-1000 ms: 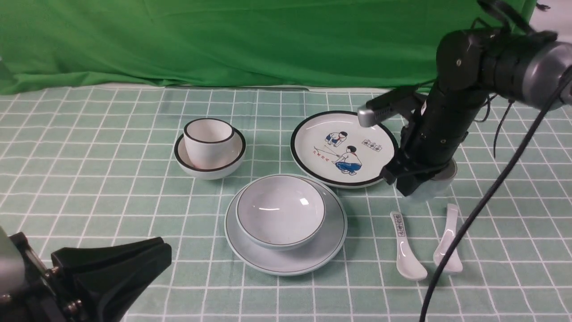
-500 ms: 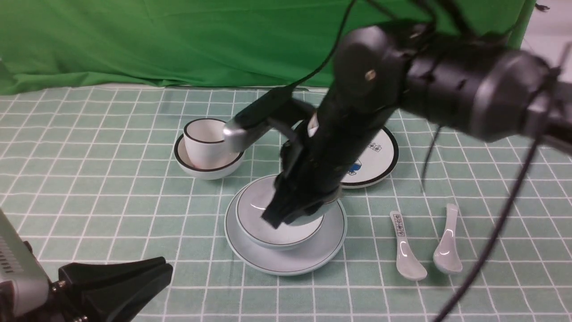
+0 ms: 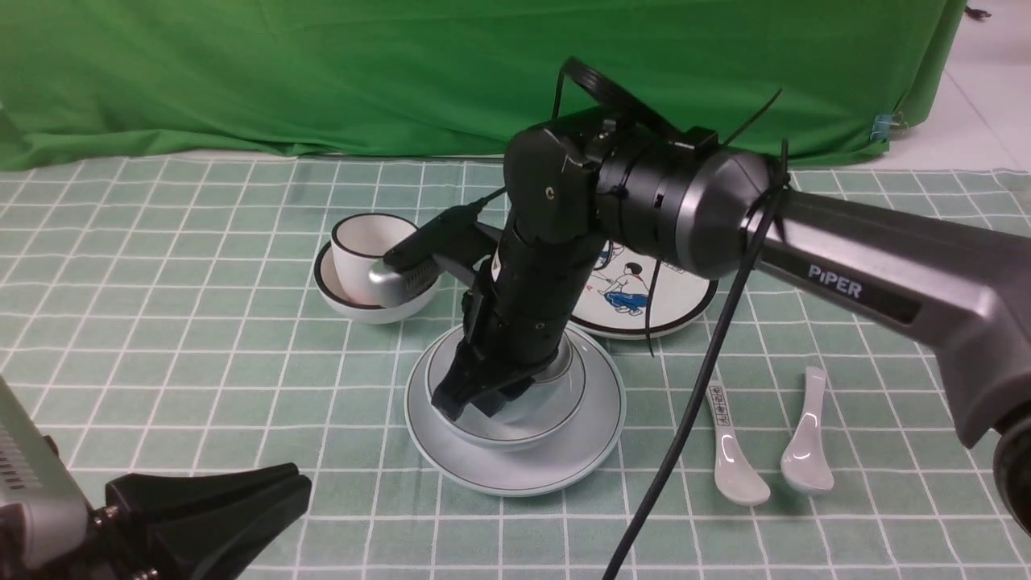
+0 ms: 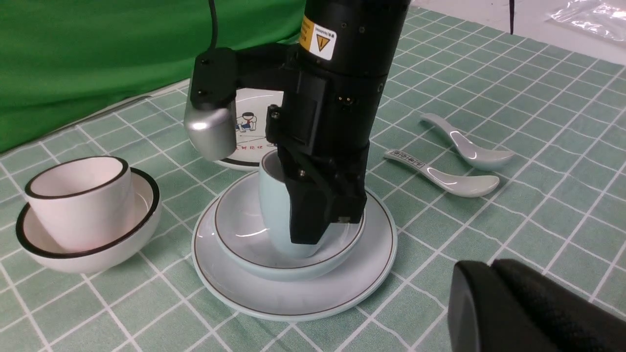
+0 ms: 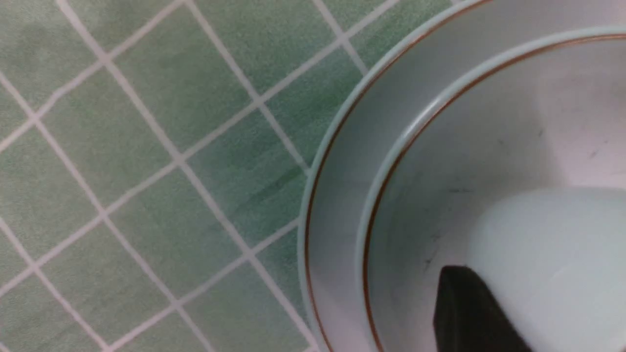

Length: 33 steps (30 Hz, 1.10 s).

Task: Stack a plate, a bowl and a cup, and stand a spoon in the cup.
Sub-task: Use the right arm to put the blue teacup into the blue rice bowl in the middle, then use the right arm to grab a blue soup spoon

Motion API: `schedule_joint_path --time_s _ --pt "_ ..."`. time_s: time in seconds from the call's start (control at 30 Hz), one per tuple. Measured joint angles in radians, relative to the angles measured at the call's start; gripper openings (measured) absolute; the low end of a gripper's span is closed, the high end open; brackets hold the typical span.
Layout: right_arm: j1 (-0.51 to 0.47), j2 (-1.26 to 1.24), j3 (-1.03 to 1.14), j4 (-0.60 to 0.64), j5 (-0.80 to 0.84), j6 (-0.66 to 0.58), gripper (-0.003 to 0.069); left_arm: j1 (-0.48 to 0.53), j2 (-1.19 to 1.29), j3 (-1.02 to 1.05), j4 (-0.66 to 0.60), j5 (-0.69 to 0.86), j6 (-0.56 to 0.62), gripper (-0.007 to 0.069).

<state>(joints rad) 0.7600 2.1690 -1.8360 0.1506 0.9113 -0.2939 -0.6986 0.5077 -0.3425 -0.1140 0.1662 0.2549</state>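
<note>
Swinging across from beside the cartoon plate [image 3: 685, 294], where it hung a second ago, the right tool [image 3: 475, 403] has carried the cup [image 4: 274, 195] over and down into the bowl [image 4: 274, 271], which sits in the plate [image 4: 293, 300] on the tabletop [image 3: 201, 362]. Half a second ago the cup was just above the bowl's rim; now its foot looks to rest in the hollow, so I judge the plate, bowl and cup stack as good as built, with only the letting go and the spoon left

One black finger lies flat against the cup's outer wall and the other is hidden, probably inside the mouth. Whether the jaws are gripping that wall or already slackening, I cannot tell. The left tool [image 3: 290, 487] waits on the robot's own side, pressed closed with nothing in it

The cup's long axis is close to upright, mouth up, though the tool covers much of it. The spoon [image 3: 805, 451] lies flat on the tabletop, well apart from the stack on the right, hollow up. Its long axis runs nearly straight away from the robot, handle end far, scoop end near. Just to its left lies the printed spoon [image 3: 729, 451], roughly parallel
</note>
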Motion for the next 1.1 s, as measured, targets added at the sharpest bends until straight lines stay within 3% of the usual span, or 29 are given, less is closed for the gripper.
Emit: schedule_joint_path --time_s 0.17,0.2,0.27,0.33,0.4,0.5,0.63,0.7,0.8,0.83,0.93,1.1 --pt "0.0 0.001 -0.004 -0.002 -0.001 0.022 0.0289 0.0 0.0 0.0 0.003 0.003 0.0 0.0009" --pt "0.0 0.001 -0.004 -0.002 -0.001 0.03 0.0363 0.0 0.0 0.0 0.004 0.004 0.0 0.0009" --pt "0.0 0.001 -0.004 -0.003 0.0 0.043 0.0419 0.0 0.0 0.0 0.004 0.004 0.0 0.0009" --pt "0.0 -0.014 -0.012 -0.004 0.017 0.072 0.0528 0.0 0.0 0.0 0.004 0.004 -0.001 0.0009" --pt "0.0 -0.038 -0.032 -0.004 0.048 0.085 0.0552 0.0 0.0 0.0 0.004 0.004 -0.001 0.0009" --pt "0.0 -0.107 -0.074 -0.015 0.147 0.098 0.0533 0.0 0.0 0.0 0.004 0.004 -0.001 0.0009" --pt "0.0 -0.221 -0.088 -0.074 0.217 0.103 0.0426 0.0 0.0 0.0 0.004 0.005 -0.001 0.0009" --pt "-0.002 -0.311 -0.056 -0.139 0.218 0.131 0.0303 0.0 0.0 0.0 0.003 0.008 -0.001 0.0009" --pt "-0.042 -0.446 0.078 -0.235 0.218 0.214 0.0194 0.0 0.0 0.0 0.001 0.008 -0.001 0.0009" --pt "-0.046 -0.454 0.089 -0.241 0.218 0.221 0.019 0.0 0.0 0.0 0.001 0.008 -0.001 0.0009" --pt "-0.216 -0.588 0.406 -0.295 0.134 0.382 0.0197 0.0 0.0 0.0 0.001 0.008 -0.001 0.0009" --pt "-0.454 -0.522 0.607 -0.122 -0.08 0.428 0.0319 0.0 0.0 0.0 -0.001 0.008 -0.001 0.0009"
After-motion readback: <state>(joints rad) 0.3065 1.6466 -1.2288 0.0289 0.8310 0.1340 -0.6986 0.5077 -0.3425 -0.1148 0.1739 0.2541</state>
